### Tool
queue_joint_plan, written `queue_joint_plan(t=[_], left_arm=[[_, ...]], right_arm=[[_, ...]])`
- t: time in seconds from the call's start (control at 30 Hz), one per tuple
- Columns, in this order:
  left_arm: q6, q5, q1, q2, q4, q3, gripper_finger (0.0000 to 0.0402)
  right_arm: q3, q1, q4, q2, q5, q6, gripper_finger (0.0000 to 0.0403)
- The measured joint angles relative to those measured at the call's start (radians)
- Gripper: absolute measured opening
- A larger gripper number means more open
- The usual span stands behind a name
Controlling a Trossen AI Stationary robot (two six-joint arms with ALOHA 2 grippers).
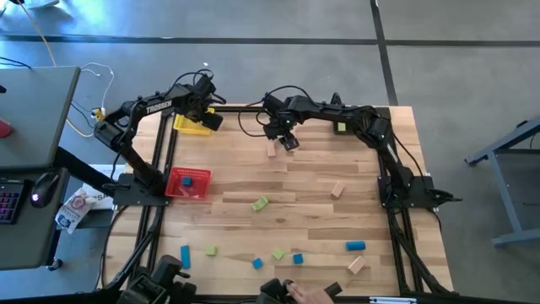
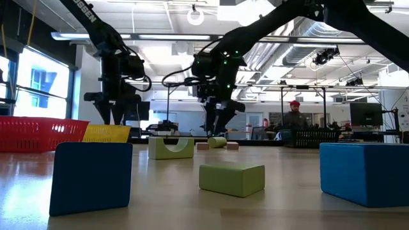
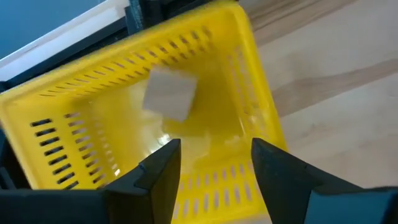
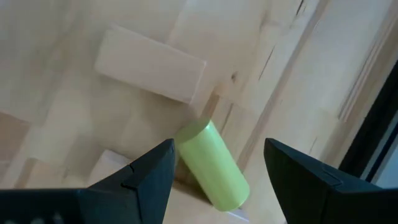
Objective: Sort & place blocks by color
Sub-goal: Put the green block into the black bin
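Over at the far left, the left gripper [image 3: 214, 168] hung above the yellow bin [image 1: 191, 126] with its fingers spread apart and nothing between them; 1 tan block [image 3: 170, 93] showed inside that bin below the fingers. Nearer, at the left edge, the red bin [image 1: 179, 187] held 1 blue block [image 1: 187, 179]. Toward the far middle, the right gripper [image 4: 217, 168] was low over the table [image 1: 312, 177], its fingers open on either side of a light green cylinder [image 4: 212, 165] lying beside a tan bar [image 4: 150, 73]. Other blocks lay scattered: a green one [image 1: 260, 203] mid-table, a tan one [image 1: 337, 190] to the right, and blue, green and tan pieces along the near edge.
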Motion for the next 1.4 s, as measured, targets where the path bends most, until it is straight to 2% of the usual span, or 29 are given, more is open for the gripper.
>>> queue_joint_plan(t=[0.13,0.3,0.5,0.63,0.73,0.93,1.2,1.4], left_arm=[[0.042,0.047,0.000,0.000,-0.008,0.005,0.0183],[0.070,0.087,0.000,0.000,-0.080,0.067,0.0184],[0.094,0.092,0.000,-0.001,-0.162,0.164,0.0184],[0.105,0.095,-0.003,-0.021,-0.176,0.196,0.0184],[0.110,0.095,-0.003,-0.040,-0.177,0.197,0.0184],[0.131,0.094,-0.003,-0.046,-0.178,0.196,0.0184],[0.131,0.094,-0.003,-0.046,-0.178,0.196,0.0184],[0.131,0.095,-0.003,-0.046,-0.178,0.196,0.0184]], right_arm=[[0.000,0.000,-0.001,0.010,0.017,-0.016,0.0233],[0.000,0.000,-0.008,0.020,0.025,-0.034,0.0233],[0.000,0.000,0.001,0.053,0.046,-0.044,0.0233],[0.000,0.000,0.018,0.074,0.101,-0.018,0.0228],[0.000,0.000,0.026,0.077,0.098,-0.005,0.0200],[0.000,-0.001,0.033,0.077,0.113,0.021,0.0084],[0.000,-0.014,-0.011,0.055,0.066,0.157,0.0087],[0.000,-0.032,-0.068,-0.014,0.048,0.215,0.0087]])
